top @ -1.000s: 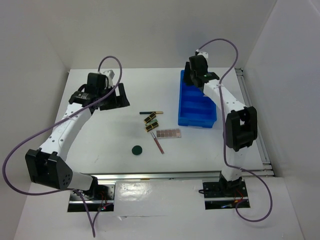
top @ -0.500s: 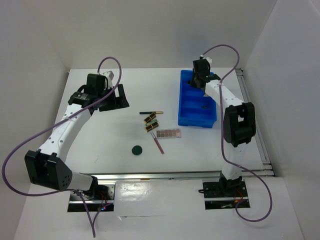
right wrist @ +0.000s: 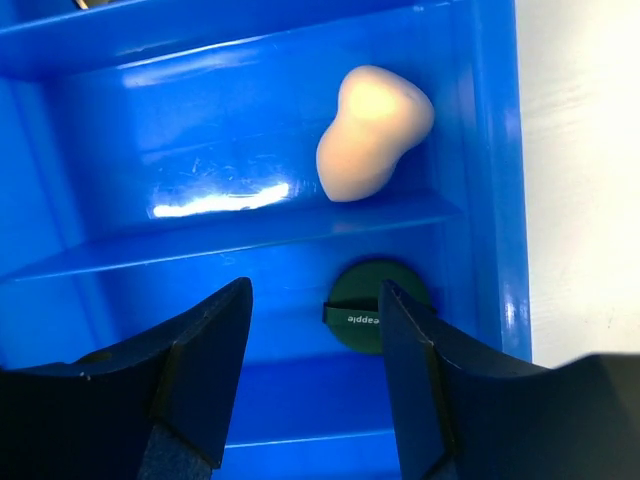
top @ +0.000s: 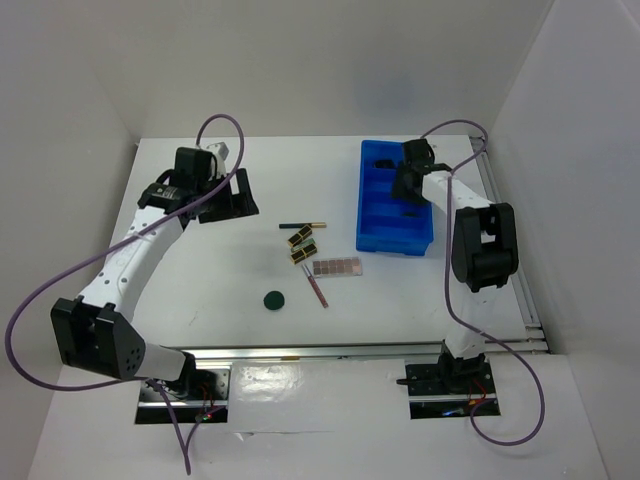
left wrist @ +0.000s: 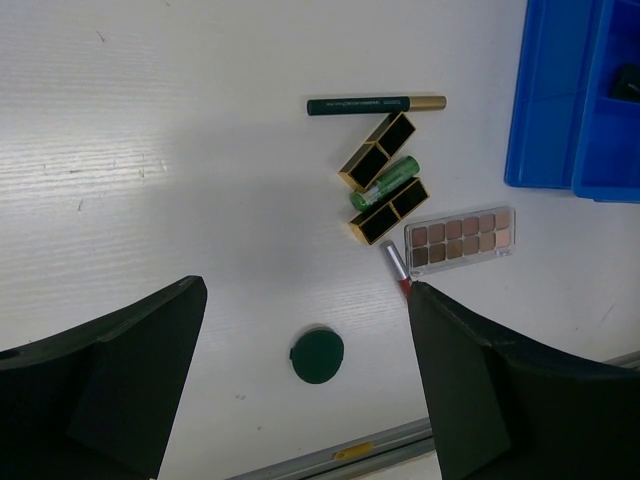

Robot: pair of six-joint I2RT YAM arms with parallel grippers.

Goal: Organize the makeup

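On the table lie a black-gold pencil (top: 301, 226) (left wrist: 375, 104), two black-gold lipstick tubes (top: 301, 245) (left wrist: 377, 152) with a small green tube (left wrist: 383, 183) between them, a palette strip (top: 337, 267) (left wrist: 460, 239), a pink stick (top: 316, 287) (left wrist: 395, 266) and a dark-green disc (top: 274, 300) (left wrist: 318, 356). My left gripper (top: 225, 195) (left wrist: 305, 295) is open and empty, high above them. My right gripper (top: 410, 182) (right wrist: 312, 295) is open and empty over the blue bin (top: 385, 235). A beige sponge (right wrist: 372, 133) and a second green disc (right wrist: 385, 290) lie in adjoining compartments. A black compact shows.
The bin's right wall (right wrist: 495, 150) borders bare white table. A metal rail (top: 300, 352) runs along the table's near edge and another along the right edge (top: 505, 230). White walls enclose the back and sides.
My right gripper has moved from the bin's far end toward its middle, nearer the right side. The left arm and the items on the table have not moved.
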